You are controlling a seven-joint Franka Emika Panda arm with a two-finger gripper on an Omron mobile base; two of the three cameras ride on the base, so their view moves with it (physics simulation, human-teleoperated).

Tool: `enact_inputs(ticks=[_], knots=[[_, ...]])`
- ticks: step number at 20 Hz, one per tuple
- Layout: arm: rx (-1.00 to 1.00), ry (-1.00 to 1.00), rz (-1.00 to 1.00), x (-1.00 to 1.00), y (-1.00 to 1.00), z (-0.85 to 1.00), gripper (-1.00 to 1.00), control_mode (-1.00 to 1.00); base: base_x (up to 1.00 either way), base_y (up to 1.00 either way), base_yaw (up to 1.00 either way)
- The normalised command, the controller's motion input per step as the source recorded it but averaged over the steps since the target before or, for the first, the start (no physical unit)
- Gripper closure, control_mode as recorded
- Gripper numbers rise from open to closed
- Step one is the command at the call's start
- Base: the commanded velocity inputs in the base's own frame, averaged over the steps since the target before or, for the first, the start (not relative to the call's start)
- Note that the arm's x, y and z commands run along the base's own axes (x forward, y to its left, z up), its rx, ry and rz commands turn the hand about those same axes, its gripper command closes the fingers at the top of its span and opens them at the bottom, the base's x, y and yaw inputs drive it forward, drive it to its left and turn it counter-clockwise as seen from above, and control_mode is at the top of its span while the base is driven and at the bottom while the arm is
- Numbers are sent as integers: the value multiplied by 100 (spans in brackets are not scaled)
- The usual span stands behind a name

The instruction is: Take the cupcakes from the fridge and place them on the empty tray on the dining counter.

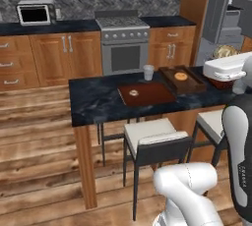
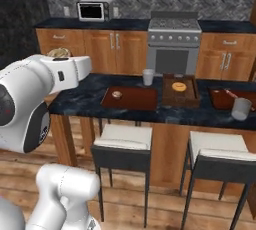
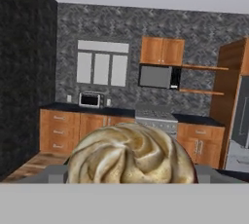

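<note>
We see one small round cupcake with a swirled tan-cream top [image 3: 130, 154] sitting large and close at the bottom of the hand view, right in front of the end effector [image 3: 130, 179]; its jaws stand wide around the cake, so we read it as pinched between them, though the finger tips themselves are hidden behind the frosting. In the left base view the same cake [image 1: 225, 51] shows as a pale swirl just above the white hand at the right edge, and in the right base view it [image 2: 59, 52] sits just beyond the hand, over the left end of the long dark blue-black marbled dining counter [image 2: 85, 100]. On that counter lies the flat rectangular dark reddish-brown tray [image 2: 137, 101], and a second small cupcake [image 2: 117, 94] already rests on its left part. Just beside the tray, at its far right corner, stands a pale grey cup [image 2: 148, 76]. To the right of the tray is a deeper dark wooden box tray [image 2: 167, 94] with a round orange-tan item in it. The grey fridge with open doors [image 1: 224, 11] stands at the upper right of the left base view. Two white-seated stools [image 2: 122, 139] are tucked under the counter's near side.
</note>
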Motion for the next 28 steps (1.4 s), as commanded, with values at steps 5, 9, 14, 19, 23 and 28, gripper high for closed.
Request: enact_inputs(ticks=[5,9,14,19,23,28], knots=[[0,0,0,0,0,0,100,100,99,-10,0],[0,0,0,0,0,0,100,100,95,-19,0],[0,0,0,0,0,0,100,100,82,-11,0],[0,0,0,0,0,0,100,100,60,-35,10],[0,0,0,0,0,0,100,100,62,-29,11],[0,0,0,0,0,0,100,100,26,-2,3]])
